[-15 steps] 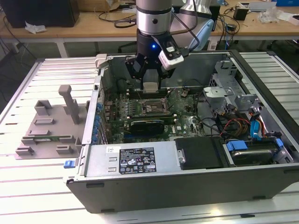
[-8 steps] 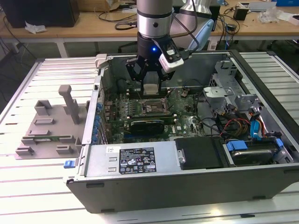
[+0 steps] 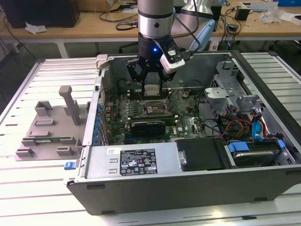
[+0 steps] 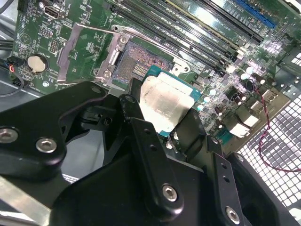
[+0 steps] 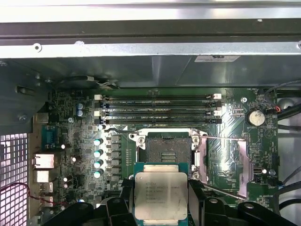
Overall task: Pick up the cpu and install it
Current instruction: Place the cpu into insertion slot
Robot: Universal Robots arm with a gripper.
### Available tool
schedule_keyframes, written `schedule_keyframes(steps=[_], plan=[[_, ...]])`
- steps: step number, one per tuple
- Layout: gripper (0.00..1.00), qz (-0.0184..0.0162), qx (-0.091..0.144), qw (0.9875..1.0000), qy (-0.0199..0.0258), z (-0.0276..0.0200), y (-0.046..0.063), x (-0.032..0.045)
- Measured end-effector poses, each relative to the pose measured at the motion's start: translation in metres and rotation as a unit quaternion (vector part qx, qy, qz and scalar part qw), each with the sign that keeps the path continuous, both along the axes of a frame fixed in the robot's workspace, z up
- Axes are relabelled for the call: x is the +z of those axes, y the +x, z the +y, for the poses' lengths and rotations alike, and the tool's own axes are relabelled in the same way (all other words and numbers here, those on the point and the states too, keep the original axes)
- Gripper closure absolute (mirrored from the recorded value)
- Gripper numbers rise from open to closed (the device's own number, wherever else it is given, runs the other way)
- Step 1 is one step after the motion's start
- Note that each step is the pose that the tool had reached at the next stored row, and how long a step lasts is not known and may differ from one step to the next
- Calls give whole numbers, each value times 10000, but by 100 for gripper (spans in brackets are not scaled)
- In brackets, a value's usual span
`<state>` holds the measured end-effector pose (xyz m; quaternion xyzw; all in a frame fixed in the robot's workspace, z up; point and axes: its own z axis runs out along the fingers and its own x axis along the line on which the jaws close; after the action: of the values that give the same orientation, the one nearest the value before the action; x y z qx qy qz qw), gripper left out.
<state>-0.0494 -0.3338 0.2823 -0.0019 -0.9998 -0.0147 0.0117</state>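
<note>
I'm gripping the cpu (image 5: 161,195) between the jaws, hovering above the open socket (image 5: 167,149) below them; seating needs careful squaring.

We've got a counter (image 3: 42,193) made of pale metal slats running side to side in the exterior view. The slats nearest the camera look brightest, so the light's landing on them pretty unevenly. Behind it runs a long wooden desk (image 3: 89,24) on white legs (image 3: 60,47). There's a big black box (image 3: 40,12) toward the exterior view's left, some crumpled white paper (image 3: 35,27) just beside it, and loose cables (image 3: 117,16) strewn along the top. Under the desk we see dark floor (image 3: 14,63).
</note>
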Motion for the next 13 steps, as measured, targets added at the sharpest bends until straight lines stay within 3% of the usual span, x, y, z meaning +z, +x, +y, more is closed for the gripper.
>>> schedule_keyframes(steps=[6, 8, 9, 13], plan=[[45, 0, -49, 10000, 1, 0, 0, -1], [45, 0, -324, 9995, 1, 0, 1, -2], [45, 0, -597, 9982, 0, 0, 0, -3], [45, 0, -1106, 9939, 1, 0, 0, -4]])
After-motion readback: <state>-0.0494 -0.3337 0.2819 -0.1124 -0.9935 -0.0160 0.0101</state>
